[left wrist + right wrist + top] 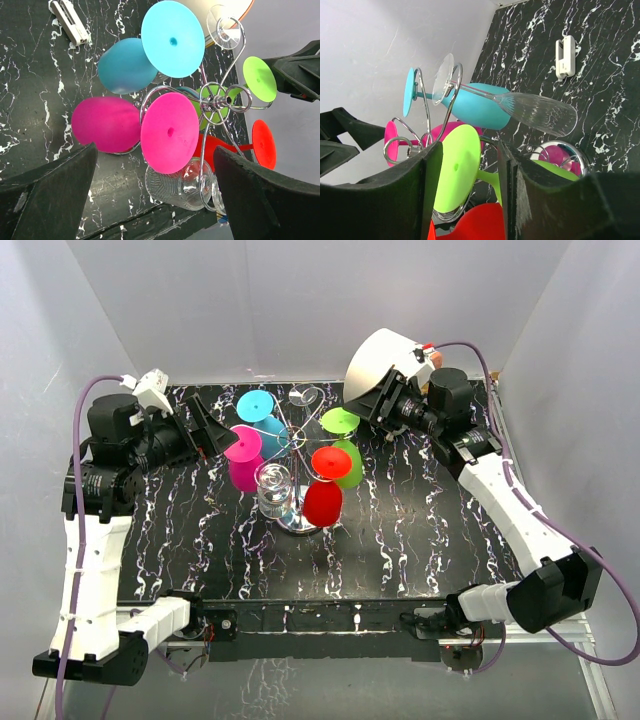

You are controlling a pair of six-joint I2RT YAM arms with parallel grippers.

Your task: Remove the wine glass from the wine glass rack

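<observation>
Left gripper (215, 428): jaws at full spread, holding nothing. The pink glass (107, 125) is directly ahead of its fingertips, not touched.

The wine glass rack (295, 440) stands beyond that, between the two grippers, with glasses hanging on its scroll arms.

Right gripper (470, 150): jaws about half spread, straddling the foot of the green wine glass (455, 170). A gap shows at one finger, so I judge there is no firm hold yet.

Risks:
- A pinch on the thin foot could slip or twist the glass.
- A pull off-line from the scroll arm could snag the stem and drag or tip the rack.
- The clear glass (535, 112) just above the fingers and the red glass (475, 222) just below could get knocked.
</observation>
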